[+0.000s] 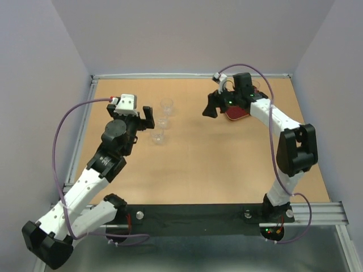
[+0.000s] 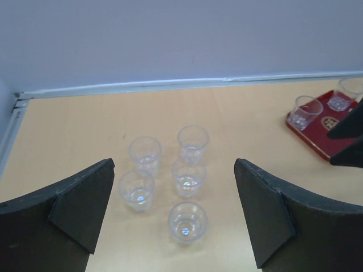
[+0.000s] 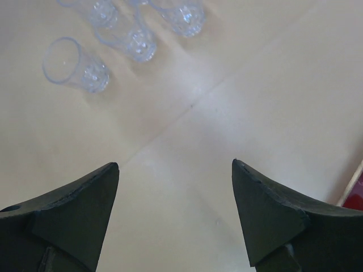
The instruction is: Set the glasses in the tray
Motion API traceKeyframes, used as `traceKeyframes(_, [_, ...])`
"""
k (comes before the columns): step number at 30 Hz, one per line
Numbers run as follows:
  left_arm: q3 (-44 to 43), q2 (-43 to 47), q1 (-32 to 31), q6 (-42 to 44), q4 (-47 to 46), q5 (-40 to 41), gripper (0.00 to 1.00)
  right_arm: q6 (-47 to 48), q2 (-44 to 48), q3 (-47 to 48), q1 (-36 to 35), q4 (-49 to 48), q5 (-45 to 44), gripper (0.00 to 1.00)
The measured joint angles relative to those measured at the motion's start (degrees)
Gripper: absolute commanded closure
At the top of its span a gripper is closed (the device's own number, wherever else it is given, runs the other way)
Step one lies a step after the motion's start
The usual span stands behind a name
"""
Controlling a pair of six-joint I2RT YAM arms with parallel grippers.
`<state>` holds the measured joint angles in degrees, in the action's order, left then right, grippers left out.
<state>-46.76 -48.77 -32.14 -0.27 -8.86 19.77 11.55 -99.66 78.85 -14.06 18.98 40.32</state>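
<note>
Several clear glasses (image 2: 187, 221) stand in a cluster on the tan table, between and beyond my left gripper's (image 2: 174, 164) open, empty jaws. In the top view this cluster (image 1: 163, 122) is just right of the left gripper (image 1: 146, 119). The dark-red tray (image 2: 323, 133) lies at the far right with two glasses (image 2: 305, 111) in it. In the top view the tray (image 1: 238, 116) is mostly hidden under the right arm. My right gripper (image 1: 211, 106) hangs open and empty just left of the tray, above bare table (image 3: 176, 163), with the cluster (image 3: 74, 65) ahead of it.
Pale walls close the table on the far, left and right sides. A metal rail (image 1: 82, 136) runs along the left edge. The tray's edge (image 3: 356, 192) shows at the right of the right wrist view. Purple cables loop over both arms.
</note>
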Motion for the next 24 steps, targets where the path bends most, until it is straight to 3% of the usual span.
traceKeyframes(6, [7.87, 9.11, 0.00, 1.95, 1.95, 6.16, 0.01, -6.27, -13.70, 16.94, -8.70, 2.78, -5.62, 0.09])
traceKeyframes(14, [8.81, 15.06, 0.00, 3.72, 1.66, 10.93, 0.01, -22.21, -30.73, 37.75, -15.67, 3.76, -21.24, 0.07])
traceKeyframes(17, [8.81, 15.54, 0.02, 4.11, 1.22, 11.80, 0.01, -26.51, -35.23, 42.42, -16.20, 3.87, -25.44, 0.08])
traceKeyframes(24, [8.92, 15.47, 0.02, 4.70, 1.25, 12.39, 0.01, -32.06, -41.22, 48.52, -16.39, 3.93, -31.56, 0.19])
